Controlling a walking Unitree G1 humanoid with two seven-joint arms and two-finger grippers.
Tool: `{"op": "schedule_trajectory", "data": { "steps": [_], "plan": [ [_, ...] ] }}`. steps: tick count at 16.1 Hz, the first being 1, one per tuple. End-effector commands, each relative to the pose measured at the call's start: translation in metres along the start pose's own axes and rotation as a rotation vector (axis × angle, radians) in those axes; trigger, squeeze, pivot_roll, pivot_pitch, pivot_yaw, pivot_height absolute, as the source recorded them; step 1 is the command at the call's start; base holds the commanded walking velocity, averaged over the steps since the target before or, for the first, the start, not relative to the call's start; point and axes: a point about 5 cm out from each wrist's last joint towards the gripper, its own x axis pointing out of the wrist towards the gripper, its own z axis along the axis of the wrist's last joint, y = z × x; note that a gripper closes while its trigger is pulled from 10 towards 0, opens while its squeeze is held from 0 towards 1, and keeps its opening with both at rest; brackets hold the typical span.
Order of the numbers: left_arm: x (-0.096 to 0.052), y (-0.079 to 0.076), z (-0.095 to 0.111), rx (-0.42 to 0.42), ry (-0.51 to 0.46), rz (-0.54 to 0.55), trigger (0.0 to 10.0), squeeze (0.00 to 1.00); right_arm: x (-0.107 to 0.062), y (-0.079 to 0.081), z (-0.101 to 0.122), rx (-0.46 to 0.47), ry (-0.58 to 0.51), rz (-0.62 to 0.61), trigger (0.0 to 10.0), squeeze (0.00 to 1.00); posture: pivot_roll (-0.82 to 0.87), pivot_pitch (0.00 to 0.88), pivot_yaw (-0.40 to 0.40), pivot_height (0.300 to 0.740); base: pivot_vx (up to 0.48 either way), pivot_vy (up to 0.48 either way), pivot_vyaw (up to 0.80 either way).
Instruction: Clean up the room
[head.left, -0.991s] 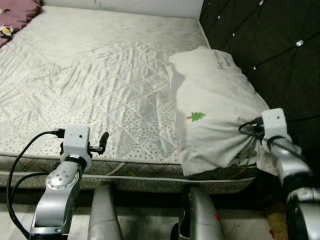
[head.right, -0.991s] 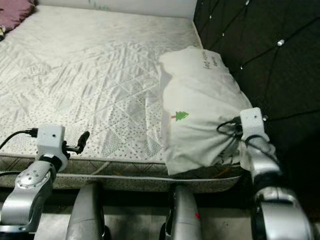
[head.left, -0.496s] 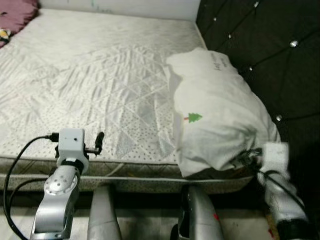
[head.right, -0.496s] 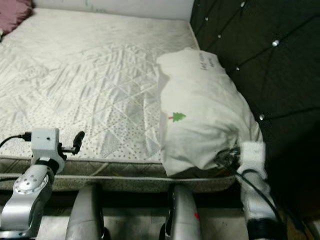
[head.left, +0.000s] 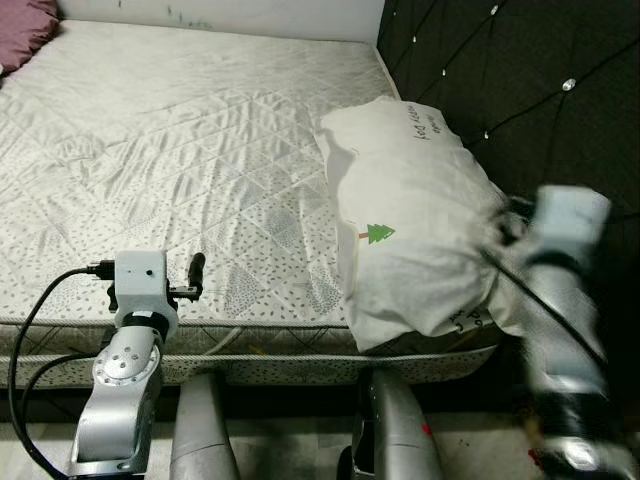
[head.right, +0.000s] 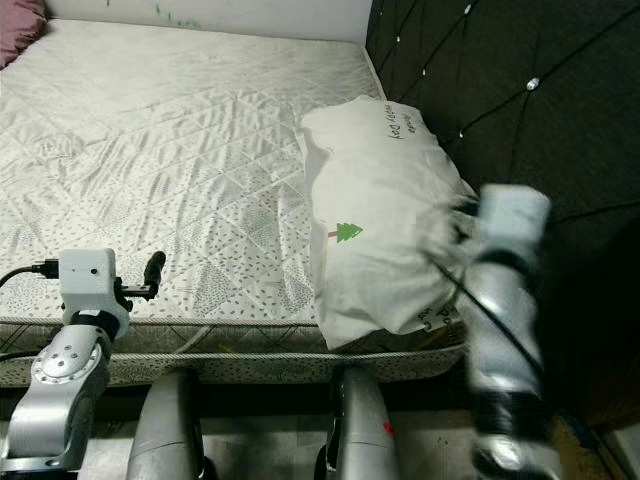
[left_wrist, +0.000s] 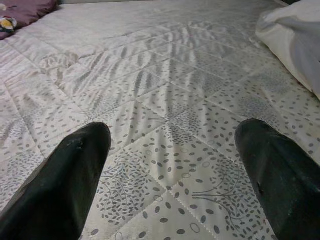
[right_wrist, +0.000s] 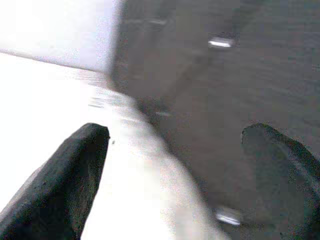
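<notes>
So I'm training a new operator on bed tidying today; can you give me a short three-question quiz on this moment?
1. True or false: the pillow lies against the dark headboard.
2. Which gripper is beside the pillow? A) left B) right
3. Fill in: the small print on the pillow's side is a green ____.

Key
1. True. It lies on the mattress along the headboard.
2. B. The right gripper has open fingers, one over the pillow and one toward the headboard; the left gripper is open over bare mattress.
3. tree
</notes>
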Motion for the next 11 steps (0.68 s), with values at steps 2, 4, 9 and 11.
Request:
{"op": "schedule_trajectory", "data": {
  "steps": [2, 4, 9, 11],
  "plan": [
    [0.000, -0.007, 0.003, 0.001, -0.012, -0.032, 10.0, 0.00, 0.012, 0.040, -0.016, 0.040, 0.096, 0.144, 10.0, 1.00, 0.06, 0.000, -0.093, 0.558, 0.000, 0.000, 0.00],
    [-0.003, -0.008, 0.005, 0.001, -0.015, -0.051, 10.0, 0.00, 0.024, 0.077, -0.017, 0.099, 0.162, 0.237, 10.0, 1.00, 0.08, 0.000, -0.097, 0.558, 0.000, 0.000, 0.00],
    [-0.007, -0.001, 0.000, 0.007, 0.018, -0.018, 10.0, 0.00, -0.002, 0.106, -0.082, 0.265, 0.655, 0.287, 10.0, 1.00, 0.12, 0.000, -0.123, 0.558, 0.000, 0.000, 0.00],
    [-0.004, -0.003, -0.001, 0.007, 0.028, -0.026, 10.0, 0.00, -0.005, 0.107, -0.087, 0.270, 0.683, 0.302, 10.0, 1.00, 0.12, 0.000, -0.121, 0.558, 0.000, 0.000, 0.00]
  ]
}}
